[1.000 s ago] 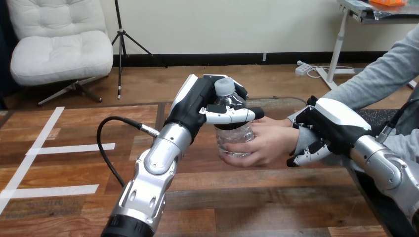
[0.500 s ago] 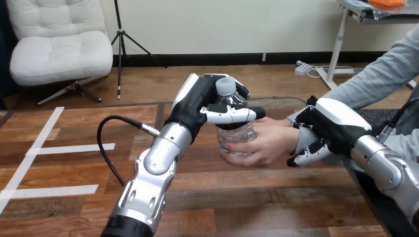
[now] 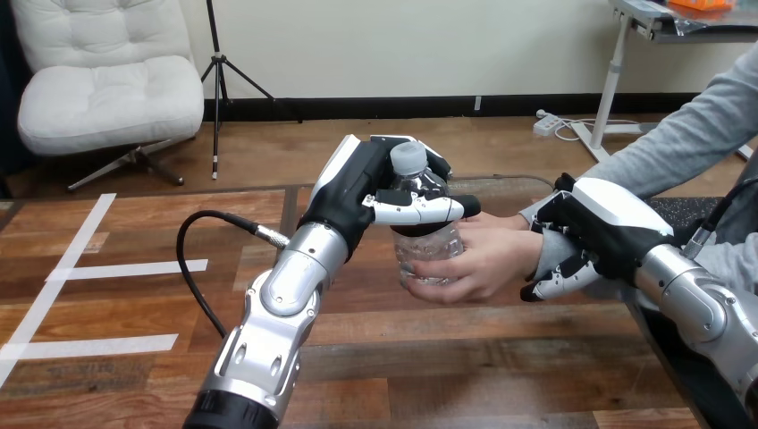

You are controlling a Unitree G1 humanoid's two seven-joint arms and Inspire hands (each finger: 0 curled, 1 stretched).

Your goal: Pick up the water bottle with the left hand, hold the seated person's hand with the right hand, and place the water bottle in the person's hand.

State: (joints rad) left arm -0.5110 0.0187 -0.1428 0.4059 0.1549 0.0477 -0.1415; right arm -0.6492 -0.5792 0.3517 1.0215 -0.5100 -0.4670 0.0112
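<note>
Head view, water bottle (image 3: 427, 255): near worktop's (image 3: 134, 357) far edge, cupped by person's hand (image 3: 487, 259)
Left hand (image 3: 393, 192): clasping its shoulder
Right hand (image 3: 594, 234): curled round person's wrist (image 3: 547, 243)
Handling: probably light, thin, slippery; grip mid-body

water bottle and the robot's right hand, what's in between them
In the head view the person's hand lies between them: its fingers wrap the lower part of the water bottle, and the right hand curls round its wrist.
</note>
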